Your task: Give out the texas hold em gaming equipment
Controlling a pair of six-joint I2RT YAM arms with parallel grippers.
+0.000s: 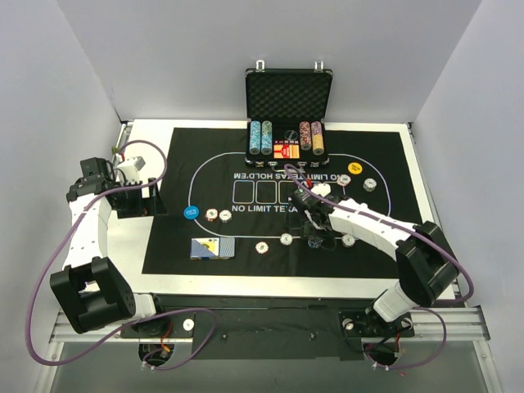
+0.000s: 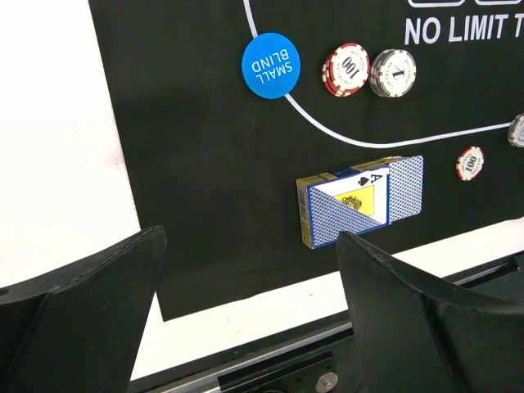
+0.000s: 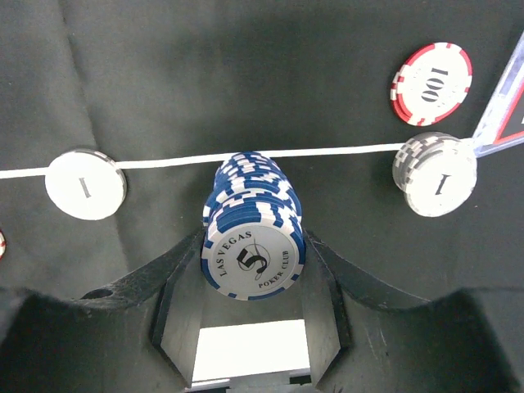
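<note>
My right gripper [image 3: 254, 250] stands partly closed, jaws against both sides of the upright blue chip stack [image 3: 252, 233]. The stack sits between them on the white line of the mat [image 3: 246, 65], near right, and its top reads "LAS VEGAS POKER CLUB 5". The left gripper [image 2: 250, 237] hangs wide open and empty well off to the left, so the right arm is nearer; grey chips [image 3: 86, 182] marked "1" flank the stack.
</note>
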